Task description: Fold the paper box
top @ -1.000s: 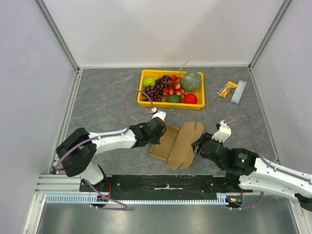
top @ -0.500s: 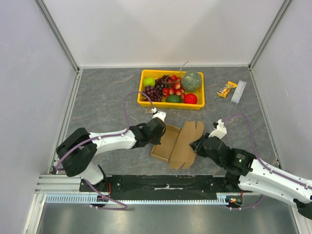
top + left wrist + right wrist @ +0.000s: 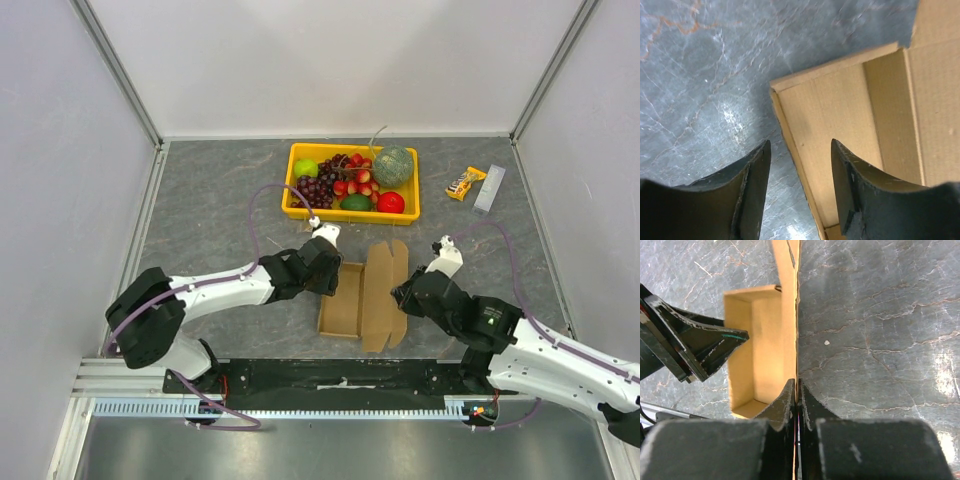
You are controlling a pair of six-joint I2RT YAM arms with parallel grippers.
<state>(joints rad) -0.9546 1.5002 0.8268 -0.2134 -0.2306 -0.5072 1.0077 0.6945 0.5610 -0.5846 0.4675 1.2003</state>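
Note:
The paper box (image 3: pixel 362 296) is a plain brown cardboard tray with its lid attached, lying on the grey table between the two arms. My left gripper (image 3: pixel 333 272) is open at the tray's left wall. In the left wrist view that wall's edge (image 3: pixel 790 145) runs between the left gripper's (image 3: pixel 801 145) spread fingers, which do not touch it. My right gripper (image 3: pixel 402 298) is shut on the lid's right edge. In the right wrist view the thin lid (image 3: pixel 792 300) stands on edge, pinched in the right gripper (image 3: pixel 798 385), with the hollow tray (image 3: pixel 760 340) to its left.
A yellow tray (image 3: pixel 350 215) of fruit stands just behind the box. A snack bar (image 3: pixel 465 183) and a pale bar (image 3: pixel 489 189) lie at the back right. Grey walls enclose the table, and a metal rail (image 3: pixel 340 375) runs along the near edge.
My left gripper let go of the box's left wall and opened. My right gripper shut on the lid edge. The box turned squarer to the table.

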